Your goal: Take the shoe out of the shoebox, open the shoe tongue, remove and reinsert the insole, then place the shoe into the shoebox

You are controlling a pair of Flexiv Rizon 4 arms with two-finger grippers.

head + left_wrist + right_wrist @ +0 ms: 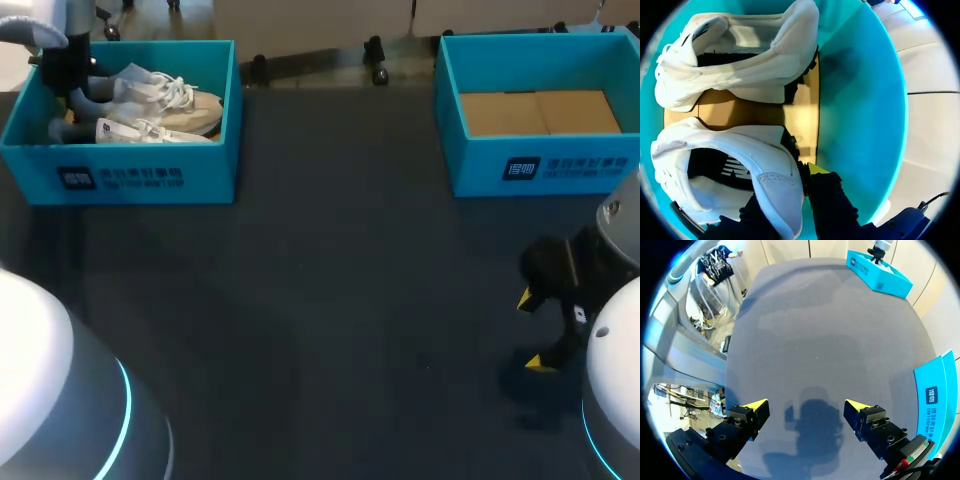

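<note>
At the far left corner of the tabletop (pixel 330 280), we see the left shoebox (pixel 210 165), a turquoise carton holding a pair of pale shoes standing upright. Our left gripper (pixel 790 192) is down inside it, at the end where the heels lie. In the left wrist view the heel wall of the held shoe (pixel 740 140) stands between the two fingers. One finger, with its yellow tip showing, presses on the outside of the heel, and the other reaches in at the shoe's opening, so they are clamped on that heel. The other shoe (pixel 755 55) lies just beside it on the brown cardboard floor, its heel turned the same way. At the far right corner sits the right shoebox (pixel 480 165), with only its cardboard floor (pixel 540 112) showing inside. Our right gripper (pixel 806 405) hangs over bare tabletop near the right edge, well apart from both boxes, with its fingers (pixel 747 417) spread wide and holding nothing.
</note>
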